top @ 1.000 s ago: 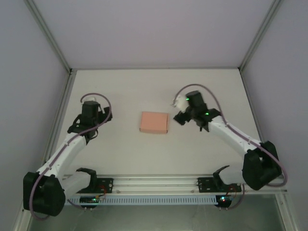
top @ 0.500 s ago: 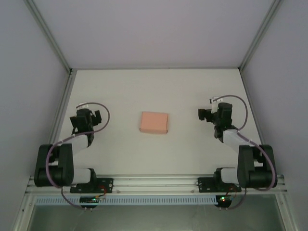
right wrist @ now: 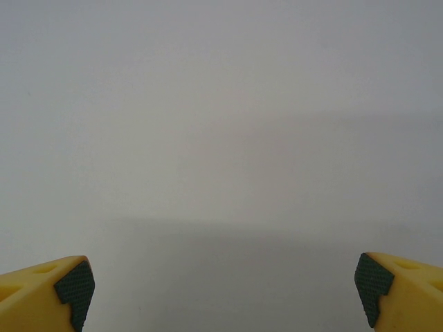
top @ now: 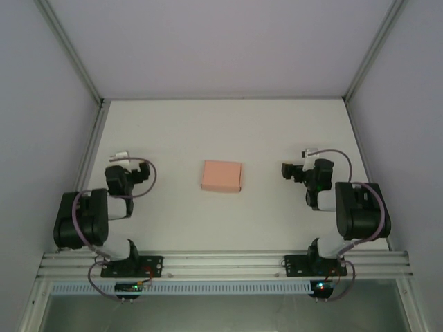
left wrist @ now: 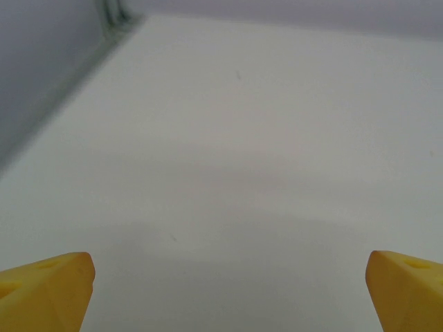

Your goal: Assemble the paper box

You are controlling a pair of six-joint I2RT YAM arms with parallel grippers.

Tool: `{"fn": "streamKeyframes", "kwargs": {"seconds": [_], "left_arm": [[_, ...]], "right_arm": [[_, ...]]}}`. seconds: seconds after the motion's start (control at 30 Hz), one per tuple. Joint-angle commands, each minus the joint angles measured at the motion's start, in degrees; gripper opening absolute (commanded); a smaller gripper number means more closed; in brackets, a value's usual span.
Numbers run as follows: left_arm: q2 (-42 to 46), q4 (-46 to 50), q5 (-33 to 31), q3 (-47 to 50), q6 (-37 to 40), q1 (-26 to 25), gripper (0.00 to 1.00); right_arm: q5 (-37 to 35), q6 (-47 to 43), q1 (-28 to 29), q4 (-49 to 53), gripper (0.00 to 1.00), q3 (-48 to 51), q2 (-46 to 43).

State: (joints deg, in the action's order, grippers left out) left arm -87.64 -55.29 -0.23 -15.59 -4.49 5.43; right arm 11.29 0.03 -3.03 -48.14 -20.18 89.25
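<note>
Arms now folded back, paper box [top: 221,176] midway between left hand [left wrist: 225,280] and right hand [right wrist: 225,283], both released

White tabletop [top: 221,131] is pictured enclosed by pale grey wall panels [top: 221,41], joined at the back corners by a left aluminium post [top: 69,52] and a right aluminium post [top: 374,48]. An aluminium rail [top: 221,263] is seen along the near edge, with a slotted white strip [top: 221,287] set just below it.
</note>
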Motion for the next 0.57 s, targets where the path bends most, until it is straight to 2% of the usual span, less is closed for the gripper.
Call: {"fn": "streamKeyframes", "kwargs": {"seconds": [0.0,0.07,0.13,0.53], "left_arm": [[0.9,0.1,2.1,-3.4,0.5,-0.6,1.0],[-1.2,-3.7,2.6,-3.3,1.5,-1.2,1.0],[-0.1,0.2,2.6,-4.1,1.5,-1.2,1.0],[-0.6,1.4,0.1,-5.1,3.4,-3.3,1.0]], "right_arm": [[-0.6,1.4,-0.1,-3.6,0.99,-0.5,-0.4],[-0.8,1.5,0.0,-4.4,1.0,-0.4,-0.2],[-0.9,1.5,0.0,-4.0,0.99,-0.5,-0.3],[-1.2,1.5,0.1,-4.0,1.0,-0.6,-0.3]]}}
